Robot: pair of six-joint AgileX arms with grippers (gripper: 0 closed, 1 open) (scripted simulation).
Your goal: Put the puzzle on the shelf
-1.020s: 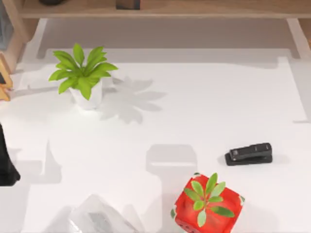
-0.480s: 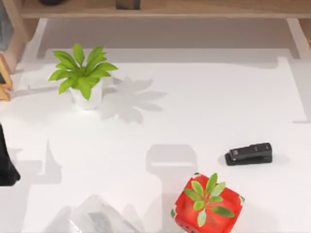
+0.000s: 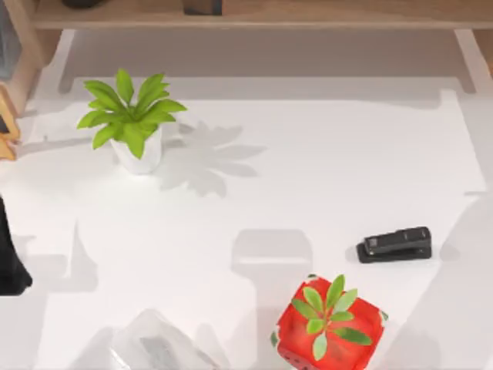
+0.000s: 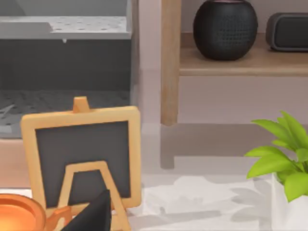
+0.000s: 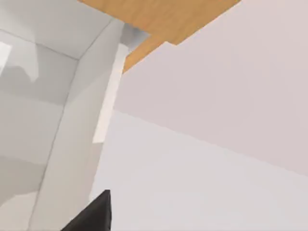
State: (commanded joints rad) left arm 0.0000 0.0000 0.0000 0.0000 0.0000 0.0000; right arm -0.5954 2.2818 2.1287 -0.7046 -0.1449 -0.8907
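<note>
Honestly couldn't tell where the puzzle was at this point. The shelf (image 3: 308,15) ran along the far edge of the white desk (image 3: 308,169), well away from everything else. From above, a potted plant (image 3: 131,123) sat on the desk's left side, a black stapler (image 3: 394,243) over on the right, and the red box with green leaves (image 3: 330,324) near the front edge, just in front of the stapler.

The left arm (image 3: 9,262) sat at the left edge of the desk. Its gripper (image 4: 94,216) was low beside a little chalkboard easel (image 4: 82,154) and an orange dish (image 4: 19,214), facing the shelf, where a round black speaker (image 4: 225,29) stood next to a wooden upright (image 4: 169,62).

The right gripper (image 5: 94,214) was pointed up toward a plain wall and a bit of tan wood (image 5: 163,17).

Couldn't tell whether either gripper was open or closed.
</note>
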